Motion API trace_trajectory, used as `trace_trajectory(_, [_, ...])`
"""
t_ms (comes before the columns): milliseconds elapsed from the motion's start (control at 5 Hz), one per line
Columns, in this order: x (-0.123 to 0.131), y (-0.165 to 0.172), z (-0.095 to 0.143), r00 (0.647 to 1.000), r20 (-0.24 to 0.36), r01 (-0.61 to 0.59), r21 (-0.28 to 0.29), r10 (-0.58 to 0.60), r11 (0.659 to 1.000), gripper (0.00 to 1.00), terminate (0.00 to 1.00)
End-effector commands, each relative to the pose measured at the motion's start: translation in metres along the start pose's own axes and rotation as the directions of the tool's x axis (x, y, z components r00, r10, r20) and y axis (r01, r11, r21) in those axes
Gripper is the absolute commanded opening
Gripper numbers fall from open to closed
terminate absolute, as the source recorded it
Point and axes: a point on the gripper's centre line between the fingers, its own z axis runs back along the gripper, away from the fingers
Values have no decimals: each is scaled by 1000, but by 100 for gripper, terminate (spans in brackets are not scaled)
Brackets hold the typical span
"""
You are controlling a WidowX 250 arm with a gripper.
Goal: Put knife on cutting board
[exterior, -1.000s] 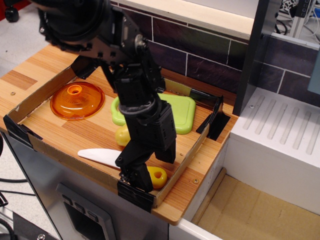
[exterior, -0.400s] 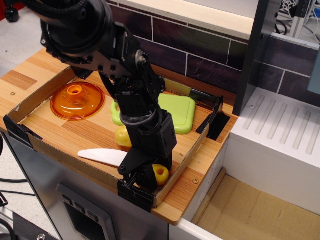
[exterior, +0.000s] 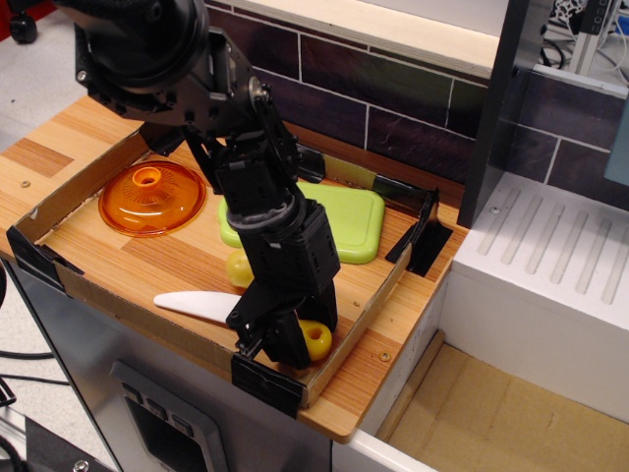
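Observation:
The knife lies flat at the front of the tray. Its white blade (exterior: 197,306) points left, and its yellow handle end with the hole (exterior: 314,340) shows to the right of my gripper. My gripper (exterior: 270,346) is down on the knife's right end, its jaws straddling the handle close to the tray's front wall. The arm hides the fingertips, so I cannot tell whether they are closed on it. The light green cutting board (exterior: 349,221) lies flat at the back right of the tray, partly hidden behind the arm.
An orange round lid (exterior: 152,197) lies at the tray's back left. A small yellow-green round object (exterior: 238,267) sits between the board and the knife. Low cardboard walls with black taped corners (exterior: 265,379) ring the wooden tray. A white ribbed sink surface (exterior: 550,256) is to the right.
My gripper has come down lower over the knife handle. The yellow handle end has nudged a little; the blade stays in place.

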Motion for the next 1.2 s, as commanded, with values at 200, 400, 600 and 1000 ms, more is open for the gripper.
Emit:
trace_trajectory(200, [-11, 3, 60, 964, -57, -248, 159, 260, 956, 0, 0])
trace_trajectory(400, [-11, 23, 83, 948, -68, -289, 221, 311, 931, 0, 0])
trace_trajectory(600, [-9, 39, 100, 931, -65, -337, 236, 360, 912, 0, 0])
trace_trajectory(1000, [-24, 89, 110, 889, -59, -425, 266, 455, 865, 0, 0])
